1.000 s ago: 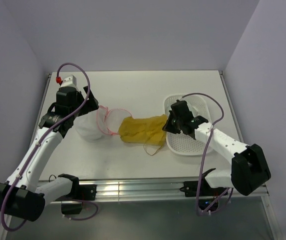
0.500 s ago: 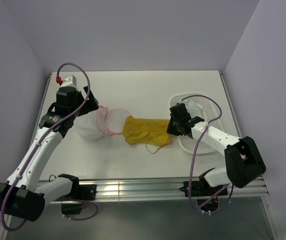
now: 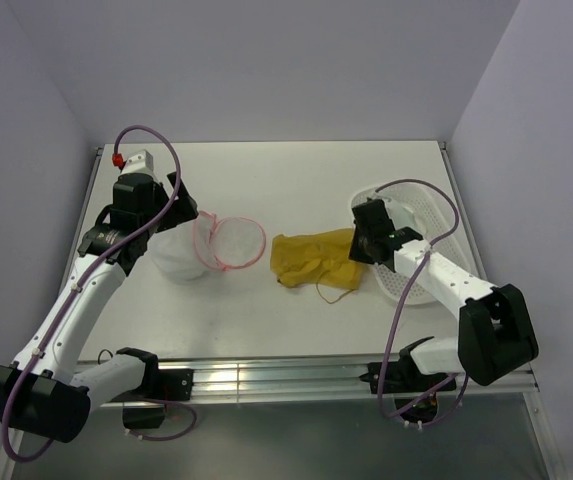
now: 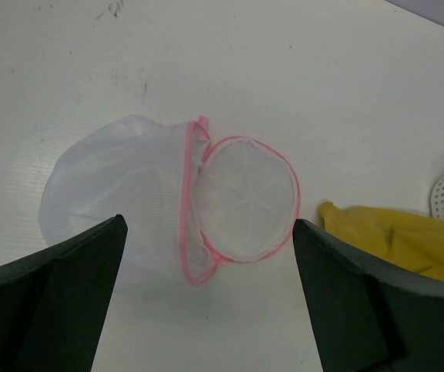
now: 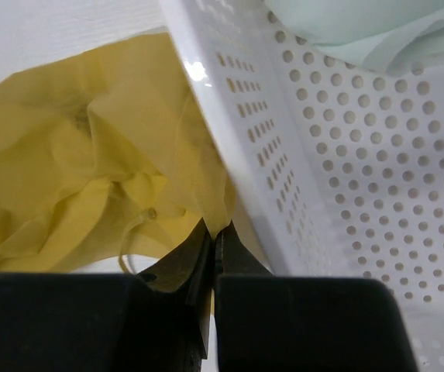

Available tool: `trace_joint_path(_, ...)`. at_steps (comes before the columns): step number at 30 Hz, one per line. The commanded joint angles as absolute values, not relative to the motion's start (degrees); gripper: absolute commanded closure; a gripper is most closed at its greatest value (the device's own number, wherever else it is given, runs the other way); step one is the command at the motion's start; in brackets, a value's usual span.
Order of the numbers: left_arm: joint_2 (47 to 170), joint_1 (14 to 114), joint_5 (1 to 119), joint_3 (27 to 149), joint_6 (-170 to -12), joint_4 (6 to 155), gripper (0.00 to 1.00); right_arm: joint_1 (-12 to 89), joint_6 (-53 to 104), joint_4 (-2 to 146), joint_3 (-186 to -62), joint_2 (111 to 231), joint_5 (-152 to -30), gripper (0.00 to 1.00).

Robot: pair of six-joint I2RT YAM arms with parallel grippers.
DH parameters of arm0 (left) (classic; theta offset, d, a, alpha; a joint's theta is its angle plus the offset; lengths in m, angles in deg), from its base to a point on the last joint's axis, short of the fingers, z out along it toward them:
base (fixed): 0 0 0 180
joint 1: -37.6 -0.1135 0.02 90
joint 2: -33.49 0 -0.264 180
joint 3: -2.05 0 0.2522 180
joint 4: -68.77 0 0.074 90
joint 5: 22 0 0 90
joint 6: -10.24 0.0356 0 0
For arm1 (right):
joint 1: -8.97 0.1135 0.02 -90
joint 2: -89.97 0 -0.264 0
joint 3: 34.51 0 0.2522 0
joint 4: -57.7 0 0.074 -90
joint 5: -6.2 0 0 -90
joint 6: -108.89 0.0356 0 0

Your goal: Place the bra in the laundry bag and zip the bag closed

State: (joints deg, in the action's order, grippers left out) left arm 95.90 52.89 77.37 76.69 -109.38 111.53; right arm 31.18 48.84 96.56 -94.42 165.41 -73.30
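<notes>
Your right gripper [image 5: 215, 232] has its fingers pressed together on a fold of the bra [image 3: 316, 258]. The bra is a crumpled mustard-yellow heap on the table [image 3: 296, 180], near the laundry bag [image 3: 211, 247] on its right and not touching it. The bag's pink-rimmed round flap lies open toward the bra. Your left gripper [image 4: 208, 225] hangs over the bag, jaws spread wide, holding nothing. On the bra's far side from the bag sits a white perforated basket [image 3: 424, 215] holding a pale mint garment [image 5: 361, 31].

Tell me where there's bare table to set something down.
Bare: the wide far strip of table behind the laundry bag, bra and basket; also the near strip in front of them. Crowded: the middle row, where only a narrow gap separates bag and bra.
</notes>
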Motion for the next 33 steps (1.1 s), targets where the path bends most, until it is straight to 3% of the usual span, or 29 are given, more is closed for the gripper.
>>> trace_joint_path(1, 95.7, 52.7, 77.3, 78.1, -109.4, 110.8, 0.04, 34.0, 47.7, 98.6, -101.4, 165.6, -70.1, 1.0)
trace_joint_path(7, 96.0, 53.6, 74.8, 77.7, -111.6, 110.7, 0.05, 38.1, 50.3, 102.1, -107.8, 167.9, -68.8, 0.98)
trace_joint_path(9, 95.9, 54.3, 70.4, 76.5, -113.8, 109.4, 0.09, 39.5, 51.1, 102.7, -108.6, 168.9, -68.6, 0.98)
trace_joint_path(13, 94.7, 59.4, 69.4, 66.8, -122.6, 101.7, 0.15, 41.1, 52.3, 103.0, -110.1, 170.6, -67.1, 0.99)
trace_joint_path(20, 102.8, 74.2, 73.7, 57.6, -129.1, 86.2, 0.38, 42.4, 52.5, 104.0, -111.5, 172.5, -66.1, 0.98)
trace_joint_path(23, 107.5, 75.6, 75.1, 55.7, -131.1, 80.0, 0.47, 42.6, 52.3, 104.2, -112.4, 173.2, -65.8, 0.99)
trace_joint_path(33, 119.9, 75.9, 77.1, 58.1, -132.0, 72.2, 0.54, 44.2, 51.7, 106.8, -116.5, 175.7, -64.2, 0.99)
